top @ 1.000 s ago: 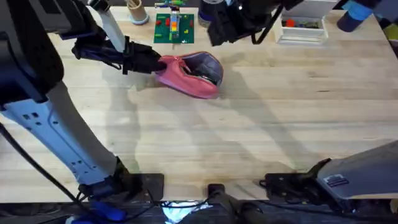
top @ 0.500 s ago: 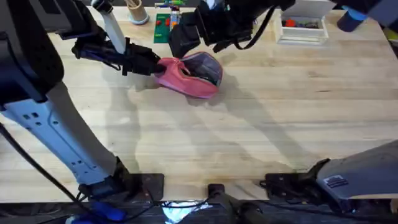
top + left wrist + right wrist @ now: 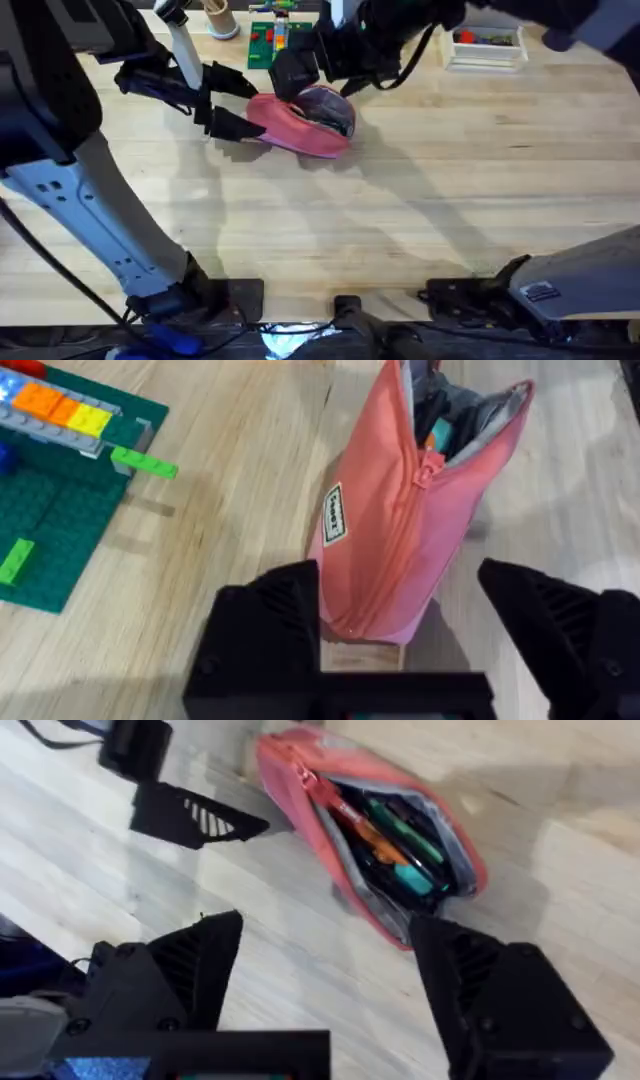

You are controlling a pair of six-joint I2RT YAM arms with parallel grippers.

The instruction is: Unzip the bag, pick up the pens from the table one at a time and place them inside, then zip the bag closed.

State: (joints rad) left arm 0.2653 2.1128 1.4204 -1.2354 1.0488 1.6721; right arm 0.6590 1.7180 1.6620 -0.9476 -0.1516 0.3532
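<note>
The left end effector [image 3: 232,105] has just let go of the bag [image 3: 303,121]: a second ago its fingers were pinched on the bag's near end, and now they stand wide apart, one on each side of that end. The left wrist view confirms it, with the two black fingers [image 3: 268,622] spread and the pink fabric [image 3: 385,550] sitting between them, close but not clamped. Meanwhile the right end effector [image 3: 305,75] has swung in from the far side of the bench [image 3: 450,190] and now hovers just over the bag's open mouth, where a second ago it was well off to the side.

In the right wrist view the zipper is undone and the pouch gapes; an orange pen [image 3: 372,834] and some teal and green sticks lie inside against the dark lining. No loose pens are to be seen on the bench around the bag. So the loading part looks finished, and the likely step in hand is zipping it shut, though the left end effector's release leaves the bag unheld for the moment.

The bag lies on the bench, tilted on its side, near the green brick plate [image 3: 281,42]. The right end effector's fingers [image 3: 185,965] are wide open, straddling the view of the bag's mouth from above without touching it, as far as can be judged
</note>
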